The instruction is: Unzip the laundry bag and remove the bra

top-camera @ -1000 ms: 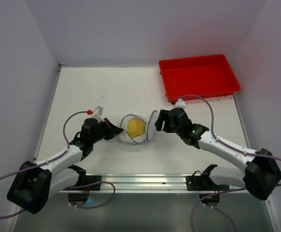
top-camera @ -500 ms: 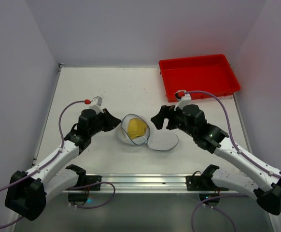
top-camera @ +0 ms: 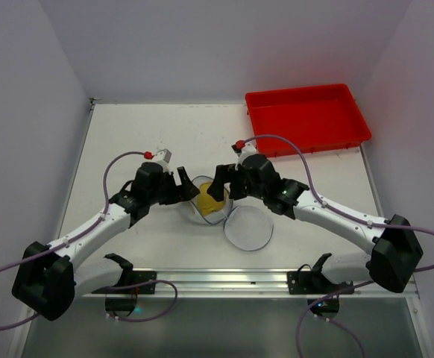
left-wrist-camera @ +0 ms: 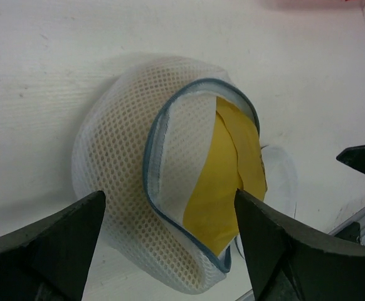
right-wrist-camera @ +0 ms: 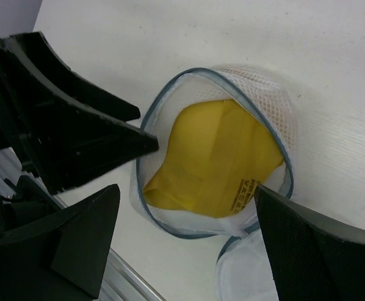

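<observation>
Your left gripper [top-camera: 189, 186] and right gripper [top-camera: 218, 188] both stretched inward over mid-table, jaws apart on each, facing across the unzipped laundry bag [left-wrist-camera: 113, 163], yellow bra [right-wrist-camera: 214, 157] inside it.

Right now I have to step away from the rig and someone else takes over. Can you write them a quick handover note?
Left gripper: open and empty, with its fingers framing the laundry bag. I cannot tell whether it touches the bag.
Right gripper: open and empty, poised over the bag's mouth.
Laundry bag: between the two grippers and unzipped. One mesh half lies flat toward the near edge, and the other stands up as a cup.
Bra: yellow, folded inside the cup, and not gripped.
Done: unzipping.
Left: grasp the bra and pull it out. The left gripper could probably steady the mesh.
</observation>
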### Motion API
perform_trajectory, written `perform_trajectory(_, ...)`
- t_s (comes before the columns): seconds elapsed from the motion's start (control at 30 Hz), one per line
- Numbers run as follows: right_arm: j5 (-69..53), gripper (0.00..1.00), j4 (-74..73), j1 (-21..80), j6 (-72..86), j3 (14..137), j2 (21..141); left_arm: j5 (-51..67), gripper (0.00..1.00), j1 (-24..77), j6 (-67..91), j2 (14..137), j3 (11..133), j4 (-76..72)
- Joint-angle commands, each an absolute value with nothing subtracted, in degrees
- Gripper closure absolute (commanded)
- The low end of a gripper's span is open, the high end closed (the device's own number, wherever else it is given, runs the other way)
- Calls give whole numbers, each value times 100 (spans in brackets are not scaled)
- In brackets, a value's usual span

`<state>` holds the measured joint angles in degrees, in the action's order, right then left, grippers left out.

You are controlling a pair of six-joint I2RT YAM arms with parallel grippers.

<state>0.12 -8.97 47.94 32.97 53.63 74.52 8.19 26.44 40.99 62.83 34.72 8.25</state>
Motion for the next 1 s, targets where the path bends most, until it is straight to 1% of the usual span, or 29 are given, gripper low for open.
perform_trajectory(0.0, -9, 11, -404, 4790, 3611, 5405, 7786, 581, 16, 2987, 4131, 6687, 3761, 826)
perform_trajectory(0.07, 132, 11, -404, 4790, 3848, 5397, 8005, 449, 21, 3120, 4210, 6951, 3797, 826)
perform_trajectory(0.1, 123, 11, -396, 4790, 3937, 5388, 8076, 422, 30, 3146, 4245, 7013, 3788, 826)
perform_trajectory(0.17, 149, 11, -352, 4790, 4156, 5335, 8217, 317, 40, 3155, 4342, 7101, 3718, 835)
perform_trajectory(0.2, 149, 11, -334, 4790, 4331, 5326, 8348, 264, 53, 3164, 4368, 7102, 3692, 835)
perform_trajectory(0.27, 158, 11, -360, 4799, 4517, 5282, 8472, 141, 66, 3164, 4456, 7049, 3604, 826)
perform_trajectory(0.3, 158, 10, -360, 4790, 4657, 5247, 8551, 141, 75, 3155, 4482, 7023, 3560, 783)
perform_trajectory(0.33, 106, 10, -247, 4790, 4719, 5204, 8578, 149, 78, 3155, 4526, 6988, 3490, 739)
perform_trajectory(0.4, 35, 10, -80, 4773, 4772, 5072, 8648, 219, 82, 3164, 4579, 6873, 3384, 564)
perform_trajectory(0.47, -166, 11, -35, 4772, 4781, 5097, 8718, 272, 82, 3155, 4667, 6768, 3226, 466)
perform_trajectory(0.57, -368, 16, 315, 4772, 4711, 5080, 8824, 386, 83, 3164, 4781, 6680, 3024, 264)
perform_trajectory(0.67, -544, 22, 395, 4772, 4641, 5176, 8920, 430, 83, 3155, 4851, 6636, 2918, 176)
perform_trajectory(0.7, -554, 25, 430, 4772, 4554, 5194, 8930, 431, 83, 3155, 4869, 6627, 2901, 150)
perform_trajectory(0.8, -607, 28, 448, 4790, 4439, 5238, 8842, 457, 84, 3155, 4895, 6592, 2874, 149)
perform_trajectory(0.87, -563, 28, 343, 4816, 4395, 5317, 8771, 448, 85, 3164, 4904, 6566, 2892, 149)
perform_trajectory(0.97, -308, 25, 62, 4895, 4220, 5510, 8614, 396, 86, 3155, 4896, 6557, 2962, 237)
